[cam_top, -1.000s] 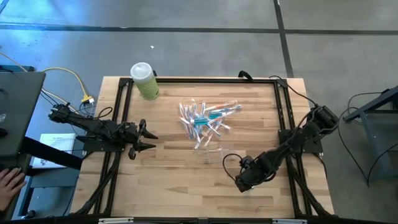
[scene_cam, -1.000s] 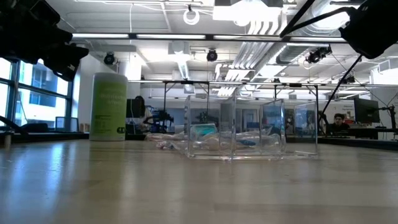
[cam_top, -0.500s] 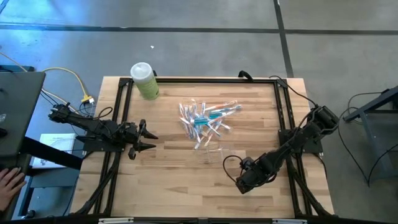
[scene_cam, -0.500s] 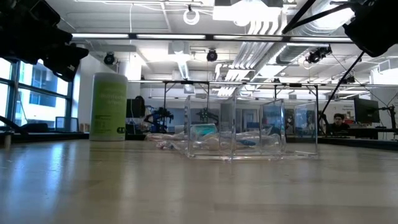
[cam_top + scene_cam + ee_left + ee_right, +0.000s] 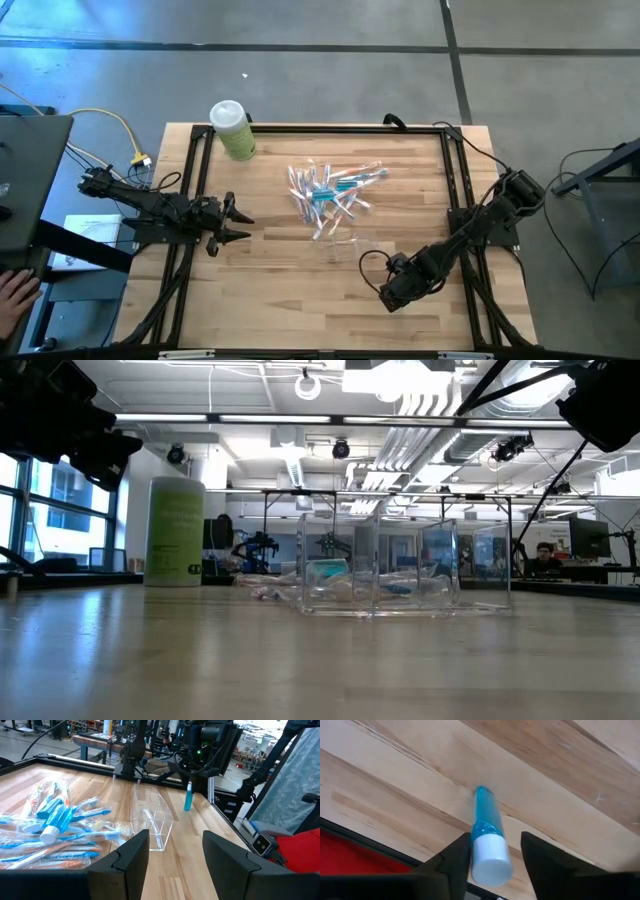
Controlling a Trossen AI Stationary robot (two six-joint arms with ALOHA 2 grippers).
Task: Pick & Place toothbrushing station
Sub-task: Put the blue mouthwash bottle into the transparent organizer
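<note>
A pile of clear-wrapped toothbrushes [image 5: 330,192] with teal and orange parts lies mid-table, also in the left wrist view [image 5: 55,827]. Just nearer stands the see-through holder [image 5: 345,243] [image 5: 152,817]. A slim blue tube [image 5: 187,797] with a white cap [image 5: 491,860] stands upright by the table's right near side, hidden under the arm in the high view. My right gripper [image 5: 392,290] [image 5: 495,840] points down over it, open, one finger on each side of the cap. My left gripper [image 5: 240,222] [image 5: 175,855] waits open and level at the table's left. My right gripper comes from above, pointing down, around the tube's white cap [image 5: 480,857]. One finger [image 5: 455,857] lies right beside the cap; whether it touches I cannot tell. A gap shows between the cap and the other finger [image 5: 545,857]. The tube stands upright with its lower end [image 5: 481,791] at the tabletop.
A light-green bottle [image 5: 232,130] with a white cap stands at the far left corner. Black frame rails [image 5: 455,190] run along the table's sides and far edge. The table's near edge is close beside the tube. A person's hand [image 5: 12,295] shows off the table at the lower left.
</note>
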